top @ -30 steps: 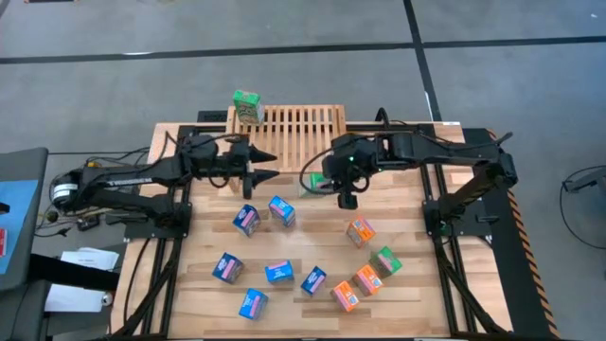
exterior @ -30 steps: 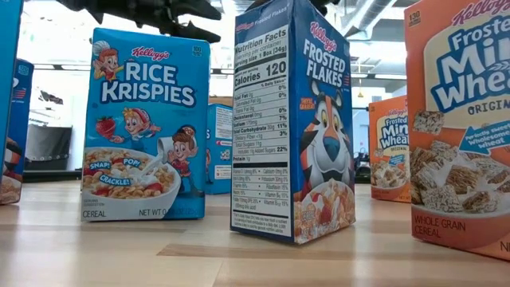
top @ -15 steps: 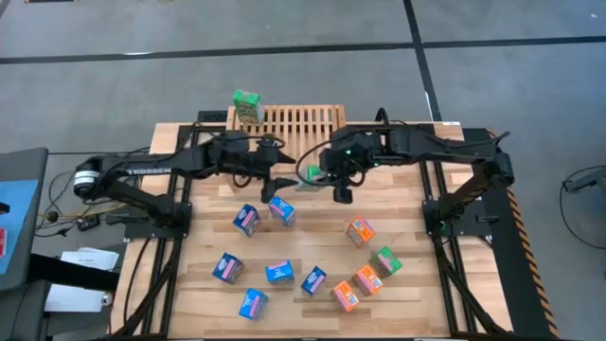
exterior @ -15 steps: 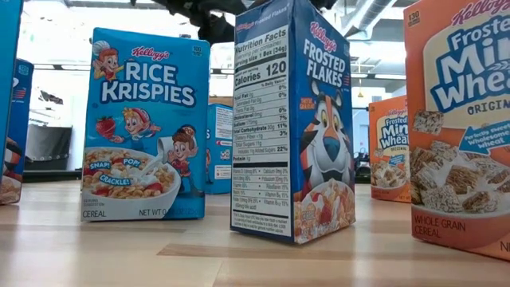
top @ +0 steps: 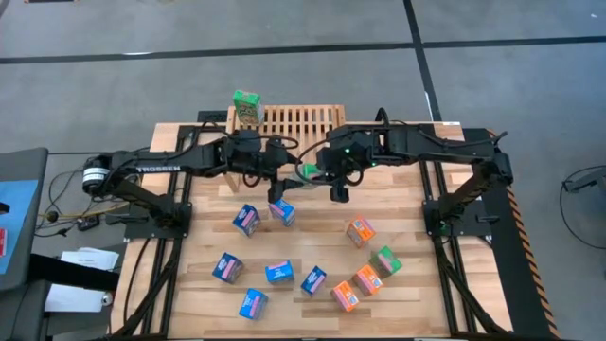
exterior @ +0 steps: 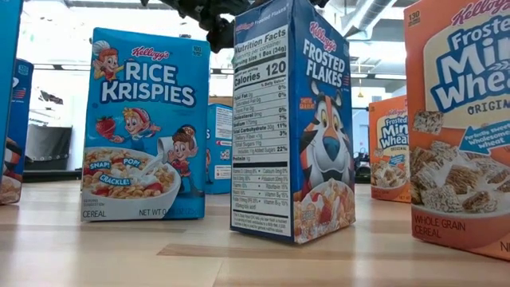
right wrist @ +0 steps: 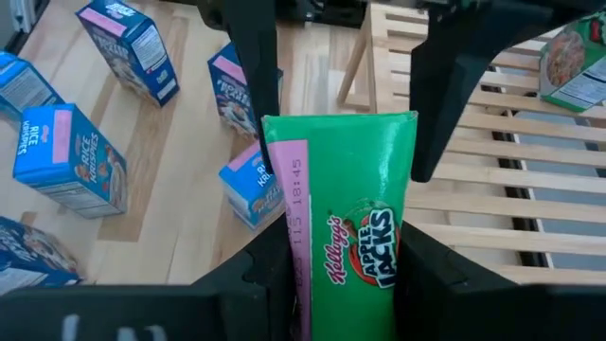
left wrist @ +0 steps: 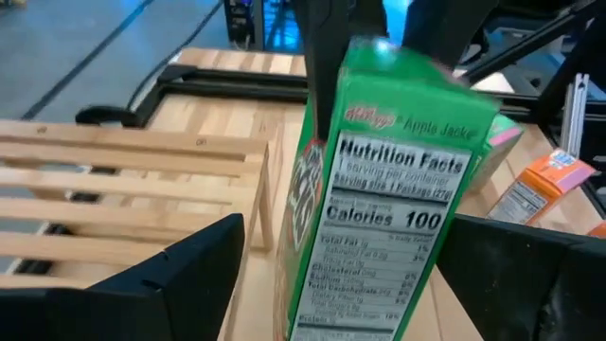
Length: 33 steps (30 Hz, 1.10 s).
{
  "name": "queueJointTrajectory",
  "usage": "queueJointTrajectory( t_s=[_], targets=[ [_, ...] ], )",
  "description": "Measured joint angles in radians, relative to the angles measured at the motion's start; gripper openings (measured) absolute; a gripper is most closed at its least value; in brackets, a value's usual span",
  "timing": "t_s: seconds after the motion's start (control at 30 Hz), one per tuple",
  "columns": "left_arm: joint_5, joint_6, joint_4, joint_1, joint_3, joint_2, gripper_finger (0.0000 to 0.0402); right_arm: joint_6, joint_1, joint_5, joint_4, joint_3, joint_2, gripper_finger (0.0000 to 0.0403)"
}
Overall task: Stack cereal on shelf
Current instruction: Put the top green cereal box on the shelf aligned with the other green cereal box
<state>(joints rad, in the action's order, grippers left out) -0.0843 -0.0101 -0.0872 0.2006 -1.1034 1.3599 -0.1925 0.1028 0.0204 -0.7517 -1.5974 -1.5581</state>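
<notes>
- A green Apple Jacks box (right wrist: 343,249) is held above the desk (top: 454,303), just in front of the shelf (top: 298,121), nutrition panel facing the left arm.
- The shelf is a low light-wood rack with a slatted top, at the desk's far edge.
- A second green box (top: 246,106) stands upright on the shelf's left end.
- Blue boxes (top: 258,217) stand scattered on the desk's middle and left; a Rice Krispies box (exterior: 145,123) and a Frosted Flakes box (exterior: 291,119) stand upright.
- Orange boxes (top: 360,231) and one green box (top: 385,260) sit to the right.
</notes>
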Motion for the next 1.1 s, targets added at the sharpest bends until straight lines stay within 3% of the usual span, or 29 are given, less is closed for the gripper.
queueJointTrajectory(
  t_s=[0.3,0.77,1.1],
  targets=[
    [0.038,-0.024,-0.008,0.0,0.0,0.0,0.0298,0.0,0.001,-0.002,0.012,0.0,0.0,0.0154],
    [0.044,-0.031,-0.012,0.0,0.0,0.0,0.0195,0.001,0.006,-0.002,0.05,0.0,0.0,0.0155],
    [0.045,-0.023,-0.012,-0.002,0.0,0.0,0.019,0.001,0.006,-0.001,0.049,0.0,0.0,0.0158]
  ],
)
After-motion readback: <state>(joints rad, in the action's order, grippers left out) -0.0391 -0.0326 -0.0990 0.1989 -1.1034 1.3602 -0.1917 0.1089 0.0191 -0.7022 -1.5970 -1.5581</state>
